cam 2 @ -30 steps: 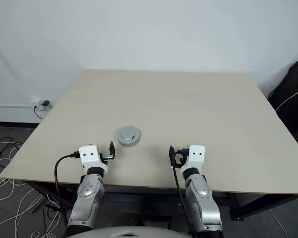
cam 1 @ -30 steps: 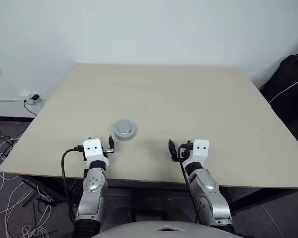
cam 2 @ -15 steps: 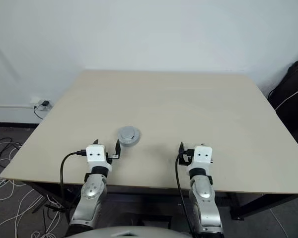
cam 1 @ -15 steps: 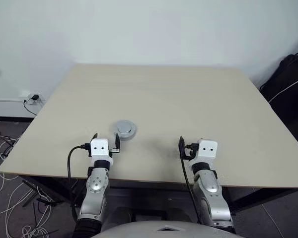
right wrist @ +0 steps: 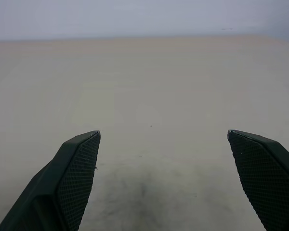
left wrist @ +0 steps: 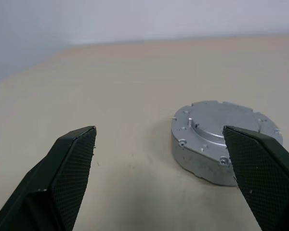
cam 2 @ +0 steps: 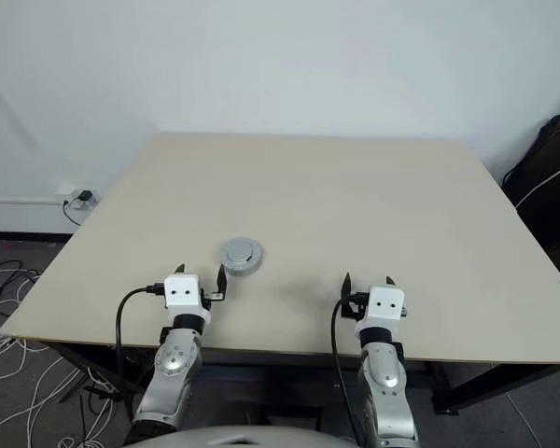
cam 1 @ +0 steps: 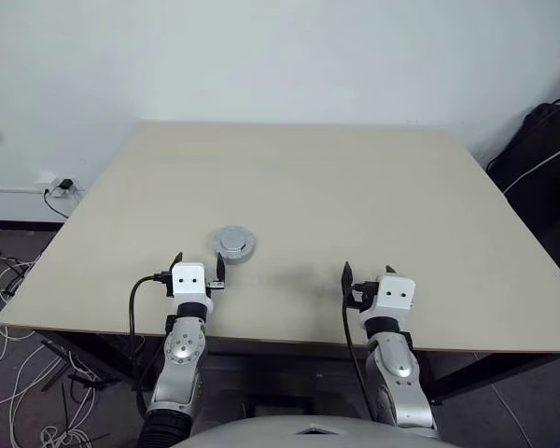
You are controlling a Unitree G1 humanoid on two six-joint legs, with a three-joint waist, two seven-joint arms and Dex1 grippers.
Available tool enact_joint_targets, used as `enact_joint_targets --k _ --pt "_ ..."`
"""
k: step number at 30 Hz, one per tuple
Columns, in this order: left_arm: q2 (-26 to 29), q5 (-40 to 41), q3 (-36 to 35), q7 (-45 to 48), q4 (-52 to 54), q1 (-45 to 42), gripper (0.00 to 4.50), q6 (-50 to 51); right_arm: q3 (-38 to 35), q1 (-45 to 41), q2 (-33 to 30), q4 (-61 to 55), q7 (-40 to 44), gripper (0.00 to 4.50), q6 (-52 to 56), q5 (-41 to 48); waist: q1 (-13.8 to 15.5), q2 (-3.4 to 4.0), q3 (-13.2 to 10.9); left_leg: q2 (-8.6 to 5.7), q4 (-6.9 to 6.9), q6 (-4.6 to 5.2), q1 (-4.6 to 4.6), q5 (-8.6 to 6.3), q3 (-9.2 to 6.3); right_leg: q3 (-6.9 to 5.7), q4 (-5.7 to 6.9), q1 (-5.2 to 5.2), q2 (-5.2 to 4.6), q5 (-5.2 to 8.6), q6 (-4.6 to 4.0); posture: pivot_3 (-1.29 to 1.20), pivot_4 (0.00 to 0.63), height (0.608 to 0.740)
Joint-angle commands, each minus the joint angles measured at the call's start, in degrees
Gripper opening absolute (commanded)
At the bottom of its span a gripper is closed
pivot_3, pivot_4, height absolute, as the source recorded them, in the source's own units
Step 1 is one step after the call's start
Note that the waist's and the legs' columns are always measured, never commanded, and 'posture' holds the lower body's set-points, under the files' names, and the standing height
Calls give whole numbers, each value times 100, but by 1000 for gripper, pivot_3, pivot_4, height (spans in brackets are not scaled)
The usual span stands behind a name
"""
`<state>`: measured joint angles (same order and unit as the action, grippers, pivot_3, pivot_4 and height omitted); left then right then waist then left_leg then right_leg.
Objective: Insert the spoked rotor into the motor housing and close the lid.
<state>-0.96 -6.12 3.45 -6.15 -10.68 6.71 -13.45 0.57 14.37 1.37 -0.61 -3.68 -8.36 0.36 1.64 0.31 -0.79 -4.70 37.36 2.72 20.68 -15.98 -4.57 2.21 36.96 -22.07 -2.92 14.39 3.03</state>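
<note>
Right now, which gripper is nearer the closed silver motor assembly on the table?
Left. The left gripper sits just short of the silver motor assembly, slightly to its left; the right gripper is well off to the assembly's right.

The lid [cam 1: 233, 244] lies flat on the table [cam 1: 355, 196], left of the table's middle and toward its near edge. The left end effector [cam 1: 198, 268] sits at the near edge, just before the lid and a little to its left, apart from it, its two fingers spread and pointing level across the table. In the left wrist view the lid [left wrist: 216, 139] lies ahead, partly behind one finger [left wrist: 260, 168]. The right end effector [cam 1: 368, 276] sits at the near edge too, well to the right of the lid, fingers spread, with bare table ahead. A wall stands behind the table's far edge. Cables [cam 1: 5, 317] lie on the floor, left of the table.
</note>
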Motion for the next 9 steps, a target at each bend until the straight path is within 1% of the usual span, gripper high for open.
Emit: enact_joint_targets --k 1,9 --pt "-21 -59 67 10 63 -71 4471 -198 0 -34 20 -102 15 4500 -133 -27 -1 1 0 0 0 0 0 0 0 0 0 0 1 0 0 0 0 740" --pt "9 -66 49 8 58 -48 4471 -187 -16 -4 54 -98 8 4500 -142 -7 -1 1 0 1 0 0 -1 0 0 0 0 1 0 0 0 0 0 740"
